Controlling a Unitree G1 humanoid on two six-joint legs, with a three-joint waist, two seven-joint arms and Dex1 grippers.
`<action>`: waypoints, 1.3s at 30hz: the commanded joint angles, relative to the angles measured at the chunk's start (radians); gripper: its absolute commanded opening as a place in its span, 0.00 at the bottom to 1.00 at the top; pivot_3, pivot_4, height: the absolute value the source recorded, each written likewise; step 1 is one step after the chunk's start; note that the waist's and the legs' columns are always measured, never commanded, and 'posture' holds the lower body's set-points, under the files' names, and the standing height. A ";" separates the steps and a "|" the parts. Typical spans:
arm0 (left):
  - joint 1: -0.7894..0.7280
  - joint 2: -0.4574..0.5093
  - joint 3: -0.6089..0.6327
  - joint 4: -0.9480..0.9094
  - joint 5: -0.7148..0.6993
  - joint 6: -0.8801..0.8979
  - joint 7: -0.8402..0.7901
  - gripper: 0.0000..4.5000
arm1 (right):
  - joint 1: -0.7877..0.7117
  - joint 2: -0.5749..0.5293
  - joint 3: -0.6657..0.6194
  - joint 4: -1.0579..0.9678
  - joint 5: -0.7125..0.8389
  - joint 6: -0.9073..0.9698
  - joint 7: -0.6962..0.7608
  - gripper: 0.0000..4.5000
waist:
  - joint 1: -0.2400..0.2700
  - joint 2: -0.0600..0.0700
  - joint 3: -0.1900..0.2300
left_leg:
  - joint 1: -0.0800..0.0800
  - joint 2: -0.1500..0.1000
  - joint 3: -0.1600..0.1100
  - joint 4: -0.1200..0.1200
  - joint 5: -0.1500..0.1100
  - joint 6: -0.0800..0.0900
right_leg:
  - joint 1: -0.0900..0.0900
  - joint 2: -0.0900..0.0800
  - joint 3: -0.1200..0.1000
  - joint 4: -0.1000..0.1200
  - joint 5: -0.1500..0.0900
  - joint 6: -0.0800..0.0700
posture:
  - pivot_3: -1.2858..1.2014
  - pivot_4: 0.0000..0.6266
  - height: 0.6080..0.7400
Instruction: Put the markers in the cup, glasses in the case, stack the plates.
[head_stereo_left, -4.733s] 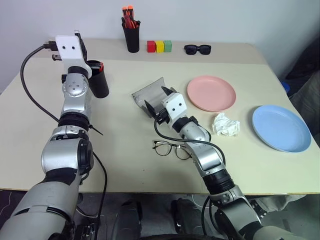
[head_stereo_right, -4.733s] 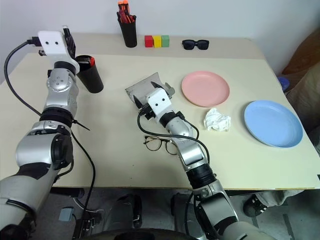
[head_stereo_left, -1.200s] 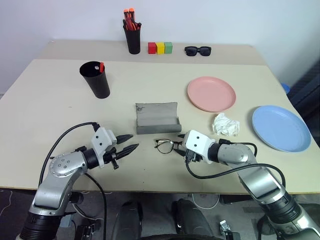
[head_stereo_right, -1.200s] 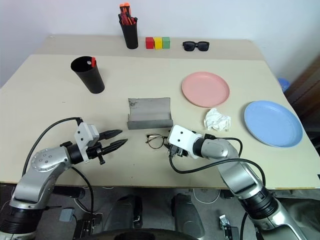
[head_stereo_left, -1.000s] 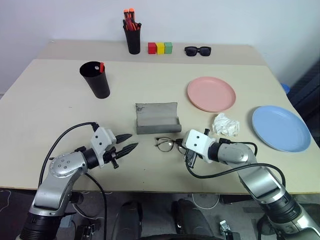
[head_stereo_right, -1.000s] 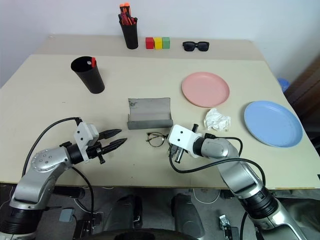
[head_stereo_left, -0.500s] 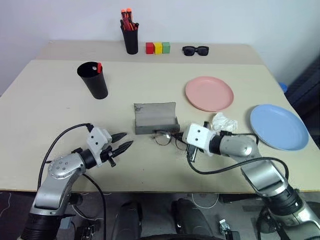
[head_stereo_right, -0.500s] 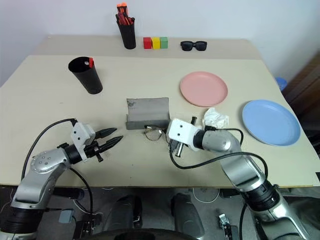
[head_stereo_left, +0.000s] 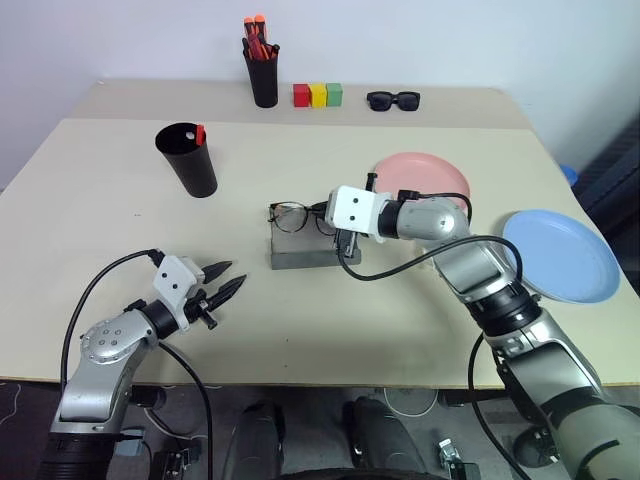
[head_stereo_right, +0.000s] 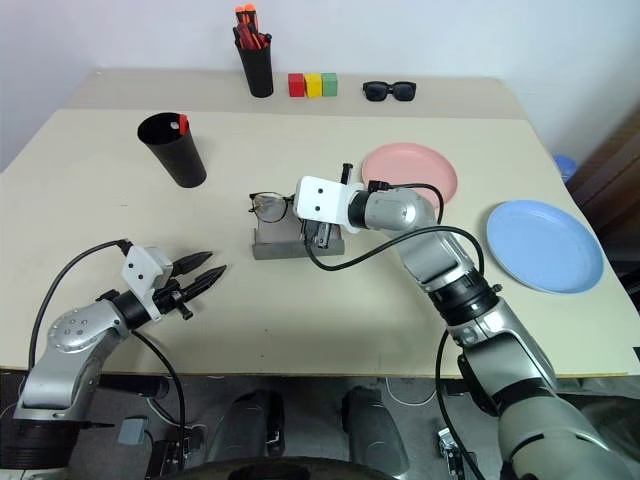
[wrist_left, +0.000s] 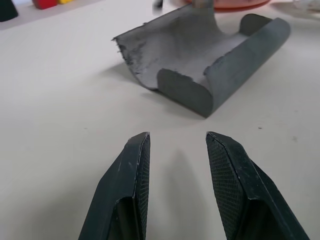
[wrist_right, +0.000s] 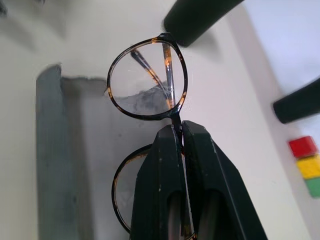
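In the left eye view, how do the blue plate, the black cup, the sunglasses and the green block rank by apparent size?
1. blue plate
2. black cup
3. sunglasses
4. green block

The sunglasses and block sit farthest from the camera, so they may look smaller than they are.

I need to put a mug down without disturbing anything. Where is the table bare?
Bare: the near strip between the left pincer and the blue plate, and the stretch between the cup and the case. Crowded: around the case, where the right pincer holds the glasses.

Head stereo looks down over table (head_stereo_left: 330, 330); wrist cams close, both on case (wrist_left: 210, 65).
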 joint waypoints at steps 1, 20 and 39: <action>0.020 -0.002 0.021 -0.056 -0.001 -0.016 0.021 0.39 | -0.026 0.022 0.013 0.114 -0.030 -0.124 0.006 0.01 | 0.000 0.000 0.000 | 0.000 0.000 0.000 0.000 0.000 0.000 | 0.000 0.000 0.000 0.000 0.000 0.000 | 0.52 0.24 0.87; -0.045 -0.007 0.023 -0.094 -0.040 0.095 0.093 0.39 | 0.021 -0.020 -0.066 0.066 -0.050 -0.159 0.055 0.65 | 0.001 0.001 0.001 | 0.000 0.000 0.000 0.000 0.000 0.000 | 0.000 0.000 0.000 0.001 0.000 0.000 | 0.52 0.24 0.87; -1.088 -0.209 -0.118 0.829 0.008 0.457 0.174 0.02 | 0.509 -0.147 -0.272 -0.622 0.155 0.269 0.061 0.67 | 0.002 0.000 0.001 | -0.002 -0.002 -0.003 0.001 0.000 0.000 | 0.001 0.000 -0.001 -0.001 0.001 0.005 | 0.52 0.24 0.87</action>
